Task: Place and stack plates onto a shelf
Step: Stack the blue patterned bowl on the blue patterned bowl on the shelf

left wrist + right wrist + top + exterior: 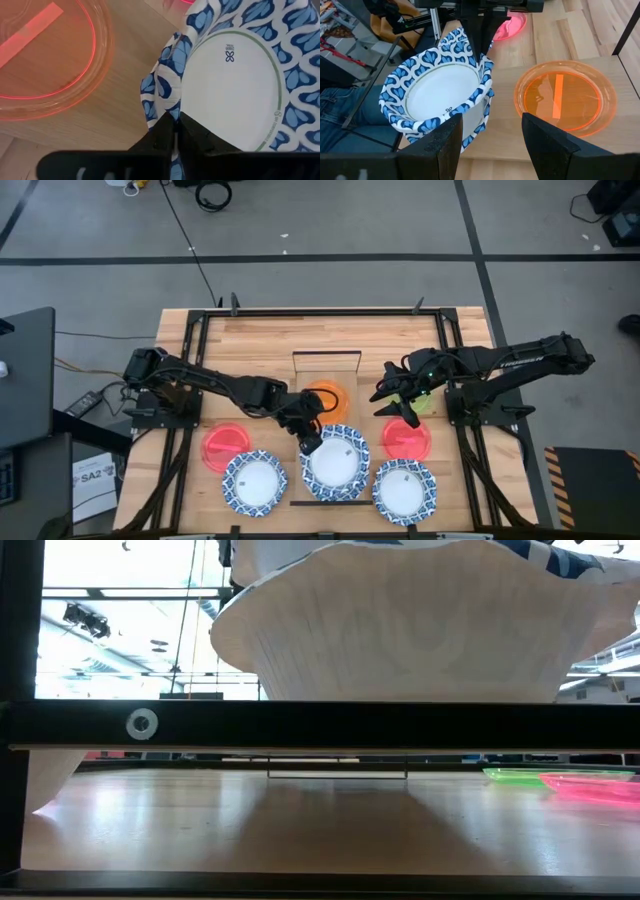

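Left gripper (175,131) pinching blue-rimmed plate's (235,85) rim.

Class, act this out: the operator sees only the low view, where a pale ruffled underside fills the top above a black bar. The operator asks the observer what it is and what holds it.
Observer: It is a blue-rimmed plate, seen from below.
Operator: What holds it?
Observer: The left gripper pinches its rim, which crumples there.
Operator: And the other arm?
Observer: The right gripper is open and empty, facing that plate and an orange plate.
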`<state>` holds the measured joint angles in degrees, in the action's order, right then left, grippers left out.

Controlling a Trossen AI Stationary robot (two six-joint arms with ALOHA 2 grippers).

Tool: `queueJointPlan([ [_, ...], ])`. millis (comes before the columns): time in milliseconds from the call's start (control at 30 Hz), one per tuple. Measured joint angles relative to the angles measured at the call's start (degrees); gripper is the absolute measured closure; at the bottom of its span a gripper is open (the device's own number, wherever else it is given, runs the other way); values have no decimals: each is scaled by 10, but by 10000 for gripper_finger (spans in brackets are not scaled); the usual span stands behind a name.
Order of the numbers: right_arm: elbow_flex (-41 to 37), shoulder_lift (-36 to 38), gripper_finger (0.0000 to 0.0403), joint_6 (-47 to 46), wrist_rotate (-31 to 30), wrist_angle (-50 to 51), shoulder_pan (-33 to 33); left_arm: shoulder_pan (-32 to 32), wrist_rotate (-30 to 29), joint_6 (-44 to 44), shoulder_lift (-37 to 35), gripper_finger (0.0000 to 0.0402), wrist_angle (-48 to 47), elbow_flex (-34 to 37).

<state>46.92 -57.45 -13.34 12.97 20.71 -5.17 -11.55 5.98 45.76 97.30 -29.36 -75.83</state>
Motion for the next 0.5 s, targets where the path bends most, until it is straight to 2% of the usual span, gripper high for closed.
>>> queueJointPlan([
  [500,0,0,192,0,0,0,0,-3,0,-1,0,312,3,0],
])
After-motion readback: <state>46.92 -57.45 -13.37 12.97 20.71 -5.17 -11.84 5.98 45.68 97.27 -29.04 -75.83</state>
